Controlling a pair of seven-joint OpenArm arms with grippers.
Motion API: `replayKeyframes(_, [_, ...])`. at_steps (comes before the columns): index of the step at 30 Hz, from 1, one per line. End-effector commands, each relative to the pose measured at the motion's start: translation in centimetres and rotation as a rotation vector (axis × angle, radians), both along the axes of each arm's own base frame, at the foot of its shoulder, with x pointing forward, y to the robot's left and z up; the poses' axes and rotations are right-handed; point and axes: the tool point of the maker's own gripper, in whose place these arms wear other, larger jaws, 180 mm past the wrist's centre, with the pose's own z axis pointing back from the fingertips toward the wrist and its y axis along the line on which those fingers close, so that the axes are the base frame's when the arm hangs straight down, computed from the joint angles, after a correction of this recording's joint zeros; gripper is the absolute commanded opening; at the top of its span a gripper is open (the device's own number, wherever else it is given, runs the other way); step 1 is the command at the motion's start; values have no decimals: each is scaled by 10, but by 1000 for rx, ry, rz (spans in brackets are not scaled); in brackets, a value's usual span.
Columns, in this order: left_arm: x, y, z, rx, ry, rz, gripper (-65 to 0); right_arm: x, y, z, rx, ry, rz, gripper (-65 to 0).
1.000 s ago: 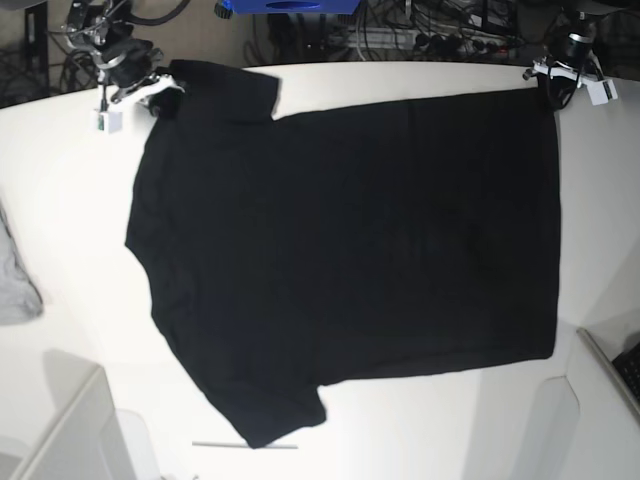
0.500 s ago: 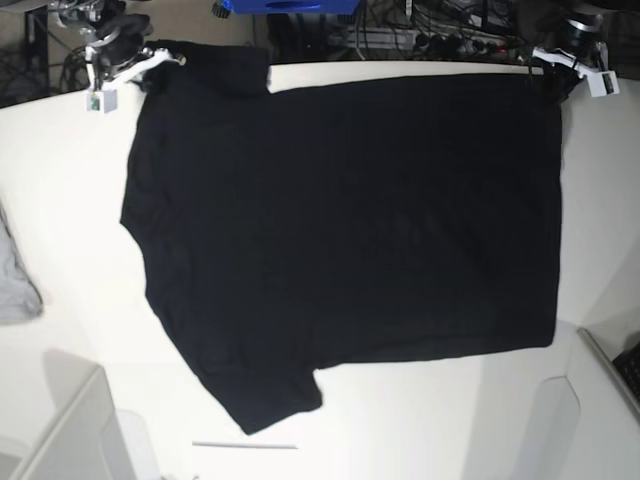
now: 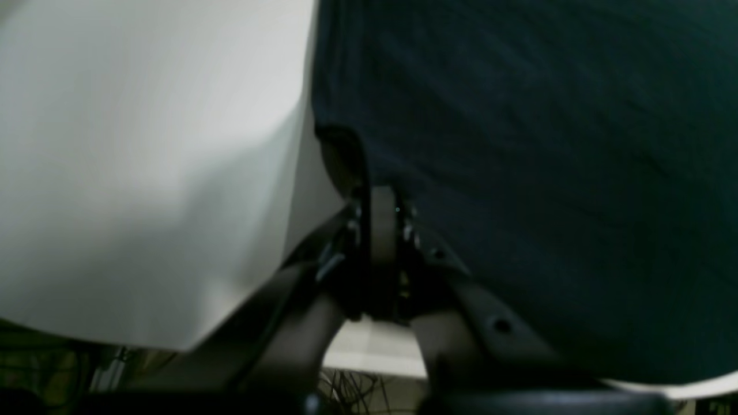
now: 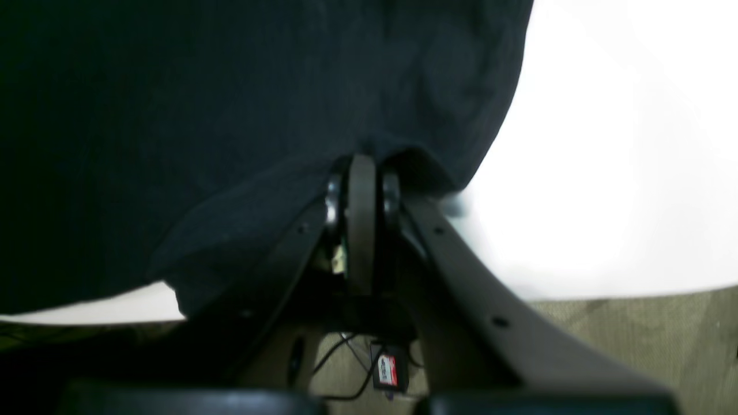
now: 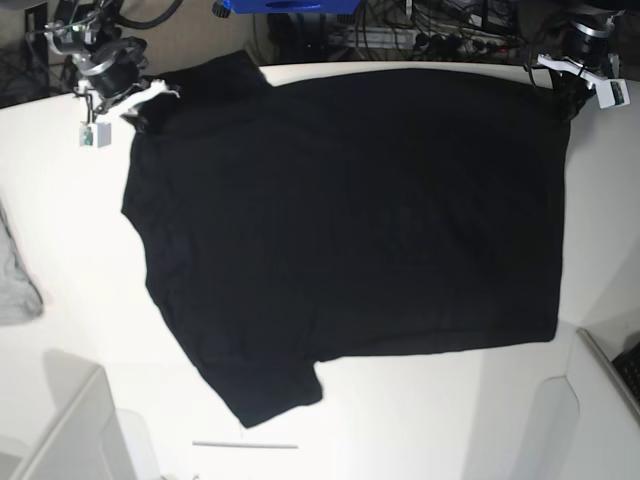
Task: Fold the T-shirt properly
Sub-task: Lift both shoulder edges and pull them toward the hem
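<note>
The T-shirt (image 5: 340, 230) lies spread and dark across the middle of the white worktop (image 5: 70, 240) with its far edge held up, collar end toward the base view's left, hem toward its right, one sleeve reaching toward the near edge and the other bunched at the far-left corner. Working left to right in the base view: a grey cloth (image 5: 15, 275) lies at the left edge, well apart from the shirt. At the far-left corner the right hand (image 5: 140, 100) is clamped fully closed on the fabric beside the far sleeve; the right wrist view shows its jaws pressed together with a fold of the shirt (image 4: 259, 115) pinched between them. At the far-right corner the left hand (image 5: 562, 85) is likewise closed tight on the hem corner, and the left wrist view confirms the cloth (image 3: 548, 173) gripped at the jaw tips. Both grips are raised at the far worktop edge, so the probable step is drawing that long edge toward the near side. Risks from here: thin pinches may slip if the arms pull apart too hard, dropping one corner and skewing the fold; unequal travel of the two arms would lay the edge down crooked; the bunched far sleeve may fold under and leave a lump; the near sleeve may drag and wrinkle.
</note>
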Motion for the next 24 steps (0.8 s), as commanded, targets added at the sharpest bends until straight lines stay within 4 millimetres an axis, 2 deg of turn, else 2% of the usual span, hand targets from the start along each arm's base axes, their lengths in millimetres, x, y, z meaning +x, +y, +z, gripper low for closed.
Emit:
replayKeyframes(1, [7,2,12,12,-47,-5,-650,11,-2,12,-5,-55,-2,-650])
replayKeyframes(6, [13,-6,10,-3,-50,-27,-650,28,-1,16,-10,-53,21,-650])
replayKeyframes(10, [24,-5,4,-18,-53,28,-650,43,1,20,-6,-53,34,-650])
replayKeyframes(16, [39,-16,3,-42,-76,8,-650,60,3,27,-2,-61,48,-650])
replayKeyframes(18, [38,-12,-3,-47,-45,30,-650,66,4,30,0,-72,49,-650])
replayKeyframes(20, [46,-10,-7,-57,-18,44,-650,73,4,33,-1,-80,54,-650])
replayKeyframes(24, [57,-7,-5,-63,-15,55,-650,83,1,37,-31,-81,55,-650])
